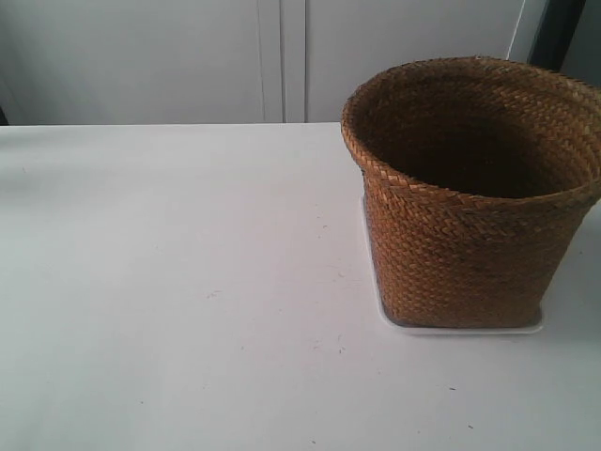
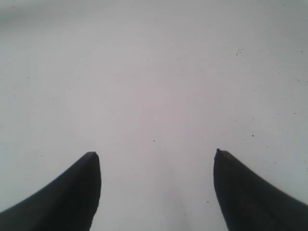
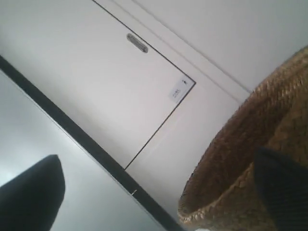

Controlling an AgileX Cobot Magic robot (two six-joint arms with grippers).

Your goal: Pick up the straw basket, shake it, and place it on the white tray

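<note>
The straw basket (image 1: 460,254) stands upright on the white tray (image 1: 394,322) at the exterior view's right; only the tray's thin front and side edges show beneath it. No arm appears in the exterior view. My left gripper (image 2: 156,153) hangs open over bare white tabletop with nothing between its fingers. My right gripper (image 3: 156,155) is open wide; the straw basket (image 3: 226,163) fills the corner by one dark finger (image 3: 284,192), which overlaps its braided rim. Whether that finger touches the weave is not visible. The other finger stands apart from it.
The white tabletop (image 1: 188,282) stretches across the exterior view's left and front. White cabinet doors (image 1: 282,56) close the far side behind the table edge. In the right wrist view, a door panel with a slim handle (image 3: 137,42) and a dark strip (image 3: 86,139) show.
</note>
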